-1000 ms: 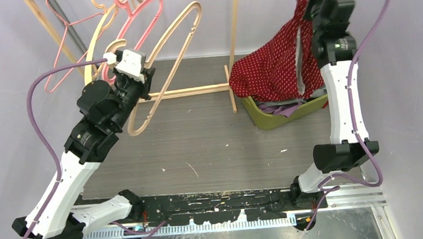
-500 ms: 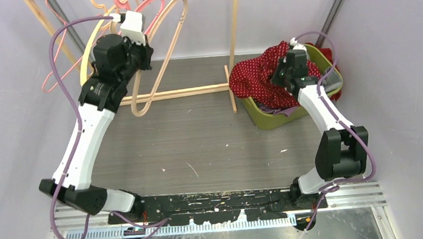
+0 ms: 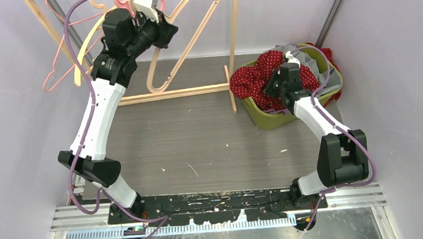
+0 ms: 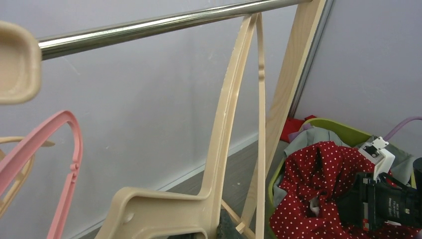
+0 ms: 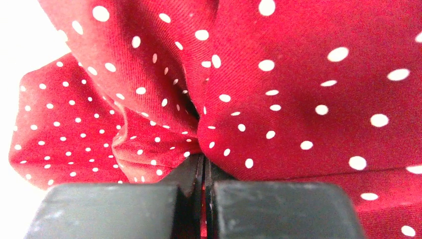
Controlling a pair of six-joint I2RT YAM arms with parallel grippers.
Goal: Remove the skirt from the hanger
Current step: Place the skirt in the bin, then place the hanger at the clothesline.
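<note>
Red skirt (image 5: 298, 89) — your right gripper (image 5: 204, 172) is clamped on it in the basket (image 3: 263, 120), tabletop's far right corner. Your left gripper (image 3: 166, 31) pinches the beige hanger (image 4: 221, 139).

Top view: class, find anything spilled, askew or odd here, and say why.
The red dotted skirt slumps over the rim of the green bin instead of lying inside, pinched by the right end effector. Small white flecks lie scattered on the table.
</note>
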